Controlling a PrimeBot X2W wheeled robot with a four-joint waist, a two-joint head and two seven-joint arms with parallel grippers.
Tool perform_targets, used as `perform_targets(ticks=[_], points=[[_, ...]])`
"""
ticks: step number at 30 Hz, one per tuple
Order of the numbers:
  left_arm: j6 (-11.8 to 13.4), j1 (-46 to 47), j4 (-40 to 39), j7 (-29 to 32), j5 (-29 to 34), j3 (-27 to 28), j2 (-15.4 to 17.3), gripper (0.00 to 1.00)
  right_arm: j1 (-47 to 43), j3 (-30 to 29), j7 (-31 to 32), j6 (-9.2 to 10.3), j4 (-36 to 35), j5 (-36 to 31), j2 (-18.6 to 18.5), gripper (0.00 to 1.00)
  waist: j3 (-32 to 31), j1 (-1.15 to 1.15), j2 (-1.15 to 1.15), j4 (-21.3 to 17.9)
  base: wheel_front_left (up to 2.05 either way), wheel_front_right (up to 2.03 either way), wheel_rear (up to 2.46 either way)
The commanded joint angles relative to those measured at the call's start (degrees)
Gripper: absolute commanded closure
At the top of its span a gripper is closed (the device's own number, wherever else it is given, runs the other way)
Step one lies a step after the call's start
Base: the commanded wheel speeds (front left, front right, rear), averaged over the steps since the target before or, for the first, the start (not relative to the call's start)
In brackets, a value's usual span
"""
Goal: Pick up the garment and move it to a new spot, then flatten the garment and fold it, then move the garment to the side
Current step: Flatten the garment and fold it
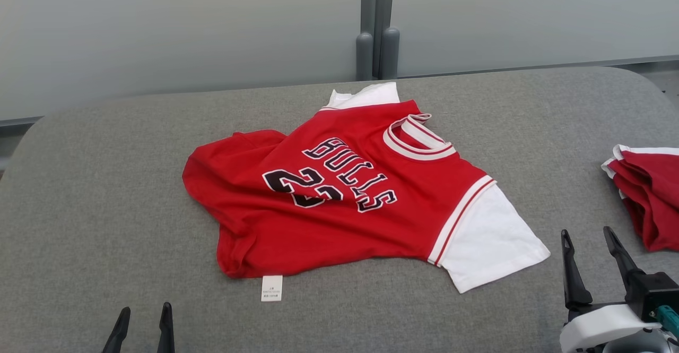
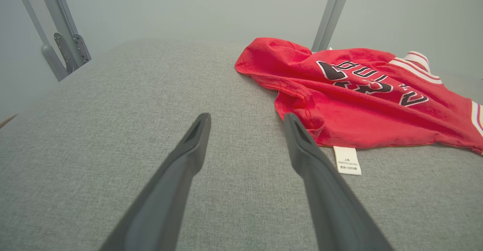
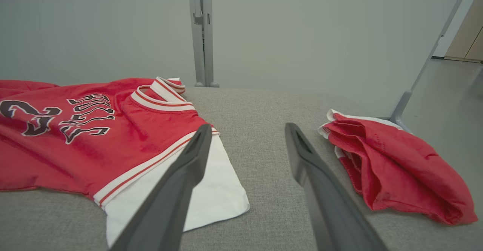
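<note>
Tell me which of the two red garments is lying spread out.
The jersey in the middle, with its lettering, collar and white sleeves showing. The other garment sits bunched up at the far right.

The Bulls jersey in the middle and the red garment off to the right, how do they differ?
The Bulls jersey lies spread out; the red garment is bunched up. The Bulls jersey's lettering and collar show; the red garment shows no print. Both are red with white trim.
</note>
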State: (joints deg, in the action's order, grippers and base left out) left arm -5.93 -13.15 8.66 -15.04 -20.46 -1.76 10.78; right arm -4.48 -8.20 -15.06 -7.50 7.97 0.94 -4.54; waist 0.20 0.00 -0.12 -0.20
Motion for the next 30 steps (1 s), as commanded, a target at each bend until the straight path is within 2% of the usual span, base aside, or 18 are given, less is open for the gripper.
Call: perform_targets(ticks=[1,5,16,23,30], points=[[-0.15,0.77,0.01,-0.18,0.67,0.19,-0.09,0.0,0.42,-0.22,-0.16,0.02,0.04,0.15,-0.47,0.0,0.19,0.0,0.12,-0.05,0.0,0.0,0.0],[-0.45,3.16,-0.94,1.91,1.28,-2.15,-0.29,0.0,3.39,-1.41,0.66,0.02,3.91,-1.61,-1.2,0.0,2.22,0.0,0.12,-0.21,0.0,0.0,0.0],[-0.1,11.61,-0.01,16.43,0.62,-7.81,-1.01,0.0,14.41,5.36,15.92,0.03,15.12,-0.93,-5.41,0.0,6.74,0.0,0.12,-0.82,0.0,0.0,0.0],[-0.36,13.9,-0.36,23.64,-1.4,-9.42,-1.23,0.0,18.3,7.68,17.98,0.03,21.38,-0.37,-5.36,0.0,8.37,0.0,0.12,-0.9,0.0,0.0,0.0],[-0.34,15.66,0.26,26.83,-2.39,-10.59,-1.36,0.0,21.05,9.71,17.68,0.02,26.1,0.27,-4.99,0.0,9.82,0.0,0.12,-0.79,0.0,0.0,0.0]])
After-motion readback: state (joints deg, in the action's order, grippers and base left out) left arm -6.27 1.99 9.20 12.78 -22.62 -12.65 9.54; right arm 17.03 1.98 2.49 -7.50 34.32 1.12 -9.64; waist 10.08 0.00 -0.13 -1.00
